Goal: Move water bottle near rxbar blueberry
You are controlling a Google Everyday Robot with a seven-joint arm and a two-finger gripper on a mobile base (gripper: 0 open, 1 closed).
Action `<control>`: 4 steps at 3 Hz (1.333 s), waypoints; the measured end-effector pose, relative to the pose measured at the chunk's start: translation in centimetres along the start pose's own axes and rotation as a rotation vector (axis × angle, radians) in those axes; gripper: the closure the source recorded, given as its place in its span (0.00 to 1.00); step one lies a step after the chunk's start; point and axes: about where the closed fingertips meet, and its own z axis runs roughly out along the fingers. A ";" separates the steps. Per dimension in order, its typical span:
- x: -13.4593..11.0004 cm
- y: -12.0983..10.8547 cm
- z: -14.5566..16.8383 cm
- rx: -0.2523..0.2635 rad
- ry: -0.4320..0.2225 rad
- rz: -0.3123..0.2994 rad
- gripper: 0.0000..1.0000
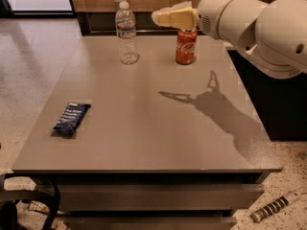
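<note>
Grey tabletop tells you the task is barely begun. The water bottle stands upright at about 11 o'clock from the table's middle, close to the far edge, and nothing touches it. The blueberry bar lies flat at about 8 o'clock, near the left edge and well apart from the bottle, so the two are nowhere near each other yet. The gripper hangs in the air at roughly 1 o'clock, just above the red soda can and pointing left toward the bottle, with a clear gap between them. It holds nothing, and it is spread wide open. By this reading, nearly everything is left for you to do: reach the bottle at 11 o'clock, grasp it, carry it down and left across the open surface toward 8 o'clock, and set it upright just beside the bar. Mind the can on the way, since the arm passes right over it.
</note>
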 end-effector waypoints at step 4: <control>2.1 6.9 11.4 -0.259 -0.079 0.195 0.00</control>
